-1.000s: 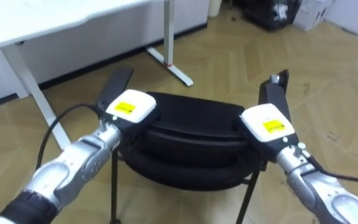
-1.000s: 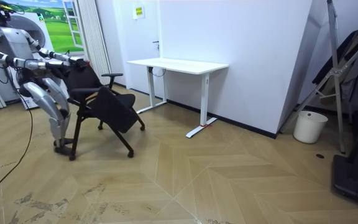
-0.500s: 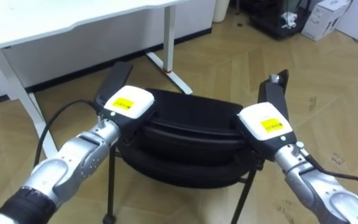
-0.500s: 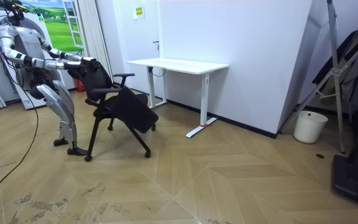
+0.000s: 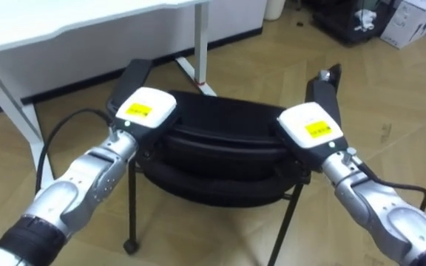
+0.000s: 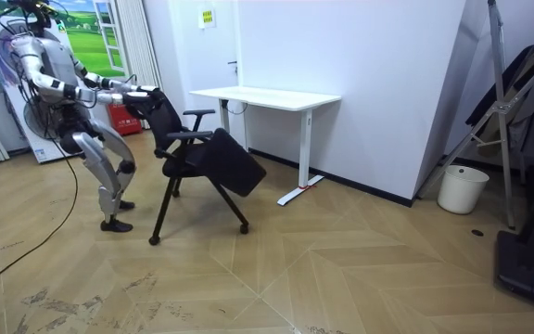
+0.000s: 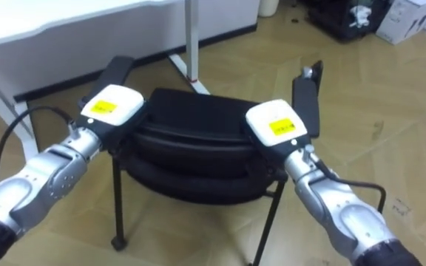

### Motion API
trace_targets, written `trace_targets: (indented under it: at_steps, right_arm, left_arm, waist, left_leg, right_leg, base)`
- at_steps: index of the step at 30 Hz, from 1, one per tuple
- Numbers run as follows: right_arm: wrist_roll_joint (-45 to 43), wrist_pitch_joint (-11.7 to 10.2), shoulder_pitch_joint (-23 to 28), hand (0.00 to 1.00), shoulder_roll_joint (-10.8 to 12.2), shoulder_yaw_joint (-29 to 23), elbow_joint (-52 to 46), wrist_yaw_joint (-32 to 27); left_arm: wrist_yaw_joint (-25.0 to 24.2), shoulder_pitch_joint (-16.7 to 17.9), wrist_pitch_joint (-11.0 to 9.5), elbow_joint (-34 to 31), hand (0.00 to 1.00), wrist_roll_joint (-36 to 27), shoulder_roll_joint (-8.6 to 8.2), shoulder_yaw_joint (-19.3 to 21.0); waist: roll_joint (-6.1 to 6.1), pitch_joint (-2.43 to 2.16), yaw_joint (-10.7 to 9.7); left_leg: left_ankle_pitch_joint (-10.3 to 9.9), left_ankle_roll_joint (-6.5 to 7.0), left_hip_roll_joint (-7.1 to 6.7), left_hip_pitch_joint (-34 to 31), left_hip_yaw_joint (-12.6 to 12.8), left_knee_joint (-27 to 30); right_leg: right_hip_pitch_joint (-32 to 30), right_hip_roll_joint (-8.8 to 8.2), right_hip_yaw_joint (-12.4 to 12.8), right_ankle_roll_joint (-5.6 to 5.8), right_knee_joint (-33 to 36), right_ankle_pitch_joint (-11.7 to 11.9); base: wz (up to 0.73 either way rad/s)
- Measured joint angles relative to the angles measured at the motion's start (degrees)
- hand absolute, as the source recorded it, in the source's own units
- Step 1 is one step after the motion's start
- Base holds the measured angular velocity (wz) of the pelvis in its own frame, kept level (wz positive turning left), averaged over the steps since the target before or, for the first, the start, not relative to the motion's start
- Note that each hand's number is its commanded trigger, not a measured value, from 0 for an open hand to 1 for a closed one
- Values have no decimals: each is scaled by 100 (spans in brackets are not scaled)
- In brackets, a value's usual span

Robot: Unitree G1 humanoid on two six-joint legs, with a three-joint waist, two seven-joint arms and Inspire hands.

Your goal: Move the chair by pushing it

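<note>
A black office chair [image 5: 220,137] stands right before me, seen from above and behind its backrest. My left hand [image 5: 143,111] lies on the left end of the backrest's top and my right hand [image 5: 309,129] on the right end. White hand backs with yellow labels cover what the fingers do. The chair's armrests [image 5: 128,81] reach forward past both hands. In the room view I stand mid-stride behind the chair [image 6: 202,153], arms stretched out to its back, with the chair upright on its wheels near the white desk [image 6: 267,96].
The white desk [image 5: 65,29] with its leg and foot [image 5: 202,44] is just beyond the chair. A white bin [image 6: 462,188] stands by the far wall, and dark equipment [image 6: 531,260] at the room view's right. Wooden floor lies open in between.
I have walked towards the room view's right with the chair before me. The chair has rolled closer to the desk; both hands have stayed on its backrest.
</note>
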Motion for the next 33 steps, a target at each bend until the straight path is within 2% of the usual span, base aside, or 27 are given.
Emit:
trace_targets:
  at_steps: [1, 3, 4, 5, 7, 10, 11, 12, 13, 17, 19, 21, 22, 23, 24, 25, 26, 27, 28, 29, 30, 32, 33]
  right_arm:
    - [-1, 3, 1, 100, -2, 8, -7, 1]
    - [-5, 26, -5, 100, -6, 14, -32, 5]
    - [-7, 36, -15, 100, -7, 5, -43, 5]
    - [-27, 44, -48, 100, -8, -2, -52, 5]
    - [-61, 58, -80, 100, -11, -4, -69, 33]
    - [-61, 90, -83, 100, -16, -2, -80, 65]
    - [-61, 114, -82, 100, -20, 7, -97, 86]
    - [-60, 125, -70, 100, -13, 13, -98, 103]
    - [-56, 128, -55, 100, -12, 9, -112, 108]
    - [-51, 180, -33, 100, -70, 9, -257, 163]
    - [-32, 188, -34, 100, -98, 58, -284, 163]
    - [-12, 245, -27, 100, -110, 141, -356, 200]
    - [-16, 265, -26, 100, -110, 149, -395, 222]
    - [-16, 324, -25, 100, -102, 190, -457, 264]
    - [-9, 385, -26, 100, -62, 249, -473, 317]
    - [-7, 402, -28, 100, -11, 293, -465, 374]
    - [0, 407, -28, 100, 7, 311, -460, 380]
    - [79, 397, -32, 100, -4, 353, -457, 389]
    - [122, 373, -34, 100, -4, 353, -454, 400]
    - [168, 336, -38, 100, 18, 370, -417, 420]
    - [207, 281, -62, 100, 16, 368, -382, 417]
    - [229, 172, -202, 100, 13, 370, -255, 410]
    - [231, 158, -268, 100, 8, 369, -243, 402]
  left_arm:
    - [4, 20, 19, -16, 100, 9, -6, 4]
    - [5, 38, 62, -74, 100, 21, 1, 10]
    - [5, 43, 85, -110, 100, 21, 13, 9]
    - [3, 60, 140, -178, 100, 21, 58, 12]
    - [-4, 114, 216, -295, 100, 24, 76, 17]
    - [-53, 169, 303, -372, 100, 18, 67, 12]
    - [-72, 186, 321, -388, 100, 10, 62, 10]
    - [-127, 198, 334, -425, 100, 10, 72, 10]
    - [-171, 195, 359, -457, 100, 11, 78, 7]
    - [-316, 190, 451, -614, 100, 18, 96, 12]
    - [-341, 193, 468, -625, 100, 18, 90, 4]
    - [-498, 227, 486, -723, 100, 18, 128, 33]
    - [-531, 232, 481, -751, 100, 18, 146, 56]
    - [-555, 260, 481, -820, 100, 20, 211, 65]
    - [-564, 335, 481, -870, 100, 46, 229, 138]
    - [-589, 438, 473, -946, 100, 107, 260, 208]
    - [-604, 458, 456, -963, 100, 133, 274, 230]
    - [-641, 448, 436, -971, 100, 148, 296, 233]
    - [-651, 446, 441, -982, 100, 155, 299, 235]
    - [-663, 456, 458, -990, 100, 198, 301, 239]
    - [-666, 449, 508, -1003, 100, 240, 272, 232]
    - [-666, 444, 567, -1026, 100, 275, 243, 239]
    - [-667, 432, 608, -1079, 100, 289, 240, 277]
  waist:
    - [1, 0, 0]
    - [11, -7, 17]
    - [15, -7, 18]
    - [36, -19, 11]
    - [97, -25, 17]
    - [194, -19, 3]
    - [239, -17, -3]
    - [255, -22, 0]
    - [247, -23, -13]
    - [214, -28, -75]
    - [159, -32, -3]
    - [41, -81, 52]
    - [19, -80, 67]
    - [-57, -98, 97]
    - [-143, -136, 160]
    - [-163, -172, 180]
    - [-175, -169, 174]
    - [-221, -162, 171]
    - [-247, -154, 171]
    - [-322, -168, 194]
    - [-321, -145, 189]
    - [-347, -149, 232]
    - [-357, -148, 333]
  left_leg:
    - [9, 1, 4, -56, 49, -152]
    - [74, 3, -3, -231, 325, -819]
    - [80, 2, -18, -271, 415, -980]
    - [169, 48, -75, -355, 555, -1272]
    - [538, 144, -229, -408, 684, -1663]
    - [830, 198, -387, -415, 813, -1730]
    - [938, 253, -494, -393, 832, -1754]
    - [1041, 372, -614, -346, 859, -1832]
    - [1023, 454, -630, -333, 873, -1848]
    - [993, 500, -816, -302, 817, -1981]
    - [961, 548, -886, -200, 875, -2107]
    - [899, 622, -989, -106, 1111, -2201]
    - [856, 668, -1026, -71, 1173, -2238]
    - [704, 879, -1155, 16, 1220, -2356]
    - [631, 967, -1196, 54, 1201, -2417]
    - [616, 948, -1212, 55, 1043, -2377]
    - [584, 932, -1267, 53, 898, -2348]
    - [571, 945, -1415, 51, 712, -2314]
    - [557, 969, -1483, 48, 674, -2277]
    - [465, 966, -1590, 58, 512, -2162]
    - [374, 948, -1643, 54, 401, -2066]
    - [312, 952, -1701, 40, 253, -2011]
    - [250, 932, -1711, 1, 242, -1944]
  right_leg:
    - [51, 18, -27, 0, -59, 0]
    - [178, 61, -171, -18, -201, -13]
    - [180, 65, -206, -20, -212, -17]
    - [209, 62, -385, -23, -276, -21]
    - [388, 69, -905, 5, -490, -35]
    - [579, 89, -1274, 80, -609, -78]
    - [662, 89, -1422, 122, -619, -117]
    - [714, 91, -1464, 156, -590, -173]
    - [735, 91, -1508, 177, -591, -196]
    - [772, -4, -1720, 260, -582, -270]
    - [814, -72, -1767, 287, -544, -338]
    - [913, -256, -2150, 457, -509, -483]
    - [954, -285, -2265, 527, -516, -519]
    - [1016, -366, -2455, 748, -459, -615]
    - [1038, -468, -2545, 1251, -220, -654]
    - [953, -587, -2410, 1628, 340, -529]
    - [874, -656, -2217, 1647, 650, -427]
    - [677, -746, -1748, 1401, 1204, -215]
    - [606, -783, -1591, 1278, 1451, -136]
    - [510, -848, -1396, 1099, 1848, -17]
    - [469, -868, -1296, 949, 2038, 106]
    - [451, -797, -1157, 952, 2052, 204]
    - [450, -693, -1101, 966, 1985, 226]
  base:
    - [5]
    - [4]
    - [0]
    - [-5]
    - [-4]
    - [-1]
    - [0]
    - [0]
    - [19]
    - [25]
    - [18]
    - [24]
    - [27]
    - [26]
    - [31]
    - [30]
    - [50]
    - [53]
    - [65]
    - [69]
    - [68]
    - [54]
    - [41]
